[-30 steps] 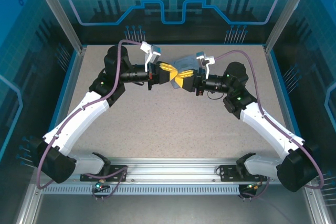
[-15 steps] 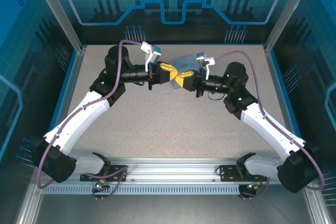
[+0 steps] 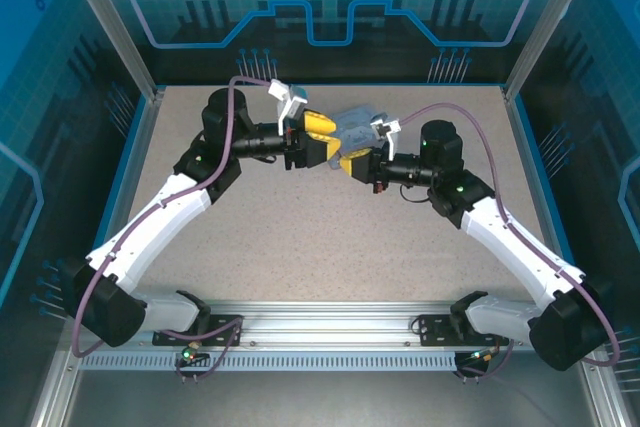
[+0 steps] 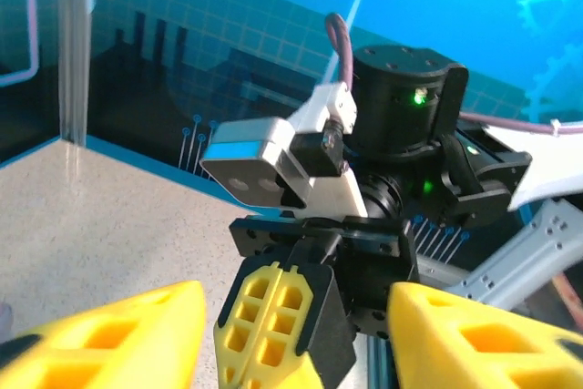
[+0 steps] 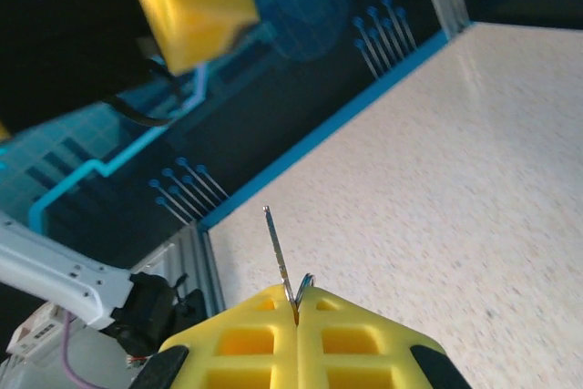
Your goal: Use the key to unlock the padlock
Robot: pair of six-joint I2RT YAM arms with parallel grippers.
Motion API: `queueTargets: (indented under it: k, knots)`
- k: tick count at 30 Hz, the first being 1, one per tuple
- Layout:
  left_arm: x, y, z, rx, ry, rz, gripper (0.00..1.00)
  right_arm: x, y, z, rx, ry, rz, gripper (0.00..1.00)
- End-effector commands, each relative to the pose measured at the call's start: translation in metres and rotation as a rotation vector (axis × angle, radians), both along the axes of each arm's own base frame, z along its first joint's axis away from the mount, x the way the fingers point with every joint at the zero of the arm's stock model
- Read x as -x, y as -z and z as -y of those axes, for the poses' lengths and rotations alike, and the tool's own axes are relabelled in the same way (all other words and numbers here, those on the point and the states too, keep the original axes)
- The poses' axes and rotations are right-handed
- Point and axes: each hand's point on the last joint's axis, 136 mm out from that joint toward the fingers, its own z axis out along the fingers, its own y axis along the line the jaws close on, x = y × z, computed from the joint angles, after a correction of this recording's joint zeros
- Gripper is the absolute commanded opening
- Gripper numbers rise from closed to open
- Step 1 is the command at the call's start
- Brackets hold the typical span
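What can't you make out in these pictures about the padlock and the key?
Padlock: in the top view, too small or covered where the left gripper and right gripper meet.
Key: its head is buried between the right gripper's shut jaws in the right wrist view.

Thin key [image 5: 279, 260] of bare, faintly shiny metal; right claw [image 5: 298, 309] matt yellow plastic; surface [image 5: 437, 179] speckled, slightly glossy.
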Motion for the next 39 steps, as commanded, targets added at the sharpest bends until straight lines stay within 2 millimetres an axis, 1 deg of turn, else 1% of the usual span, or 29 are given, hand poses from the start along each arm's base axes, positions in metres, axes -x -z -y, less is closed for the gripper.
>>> queueTargets:
  k: [1, 3, 7, 8, 11, 15, 18, 21, 25, 29, 33, 39]
  knots:
    - [-0.031, 0.003, -0.018, -0.001, -0.157, -0.046, 0.65, -0.014, 0.029, 0.024, 0.096, 0.127, -0.093, 0.0]
    - [-0.057, 0.023, -0.025, -0.037, -0.25, -0.12, 0.7, -0.024, 0.052, 0.044, 0.157, 0.23, -0.171, 0.0]
    - [-0.096, 0.071, -0.024, -0.131, -0.348, -0.214, 0.74, -0.036, 0.097, 0.083, 0.236, 0.406, -0.326, 0.0]
    - [-0.107, 0.087, -0.022, -0.155, -0.363, -0.239, 0.75, -0.037, 0.107, 0.093, 0.248, 0.45, -0.361, 0.0]
    - [-0.132, 0.123, -0.01, -0.198, -0.36, -0.319, 0.76, -0.035, 0.139, 0.119, 0.285, 0.554, -0.463, 0.0]
    - [-0.162, 0.17, 0.016, -0.261, -0.328, -0.42, 0.76, -0.031, 0.161, 0.139, 0.293, 0.629, -0.537, 0.0]
    - [-0.177, 0.196, 0.038, -0.313, -0.307, -0.445, 0.75, -0.027, 0.171, 0.146, 0.325, 0.649, -0.557, 0.0]
    - [-0.19, 0.214, 0.055, -0.366, -0.299, -0.448, 0.74, -0.023, 0.174, 0.15, 0.342, 0.659, -0.559, 0.0]
    - [-0.205, 0.234, 0.072, -0.406, -0.283, -0.48, 0.73, -0.021, 0.175, 0.153, 0.352, 0.673, -0.556, 0.0]
    - [-0.213, 0.252, 0.086, -0.474, -0.278, -0.489, 0.74, -0.021, 0.179, 0.155, 0.356, 0.683, -0.567, 0.0]
    - [-0.217, 0.272, 0.09, -0.551, -0.303, -0.491, 0.74, -0.023, 0.18, 0.155, 0.352, 0.686, -0.574, 0.0]
    - [-0.219, 0.293, 0.089, -0.588, -0.309, -0.52, 0.74, -0.024, 0.179, 0.155, 0.353, 0.688, -0.576, 0.0]
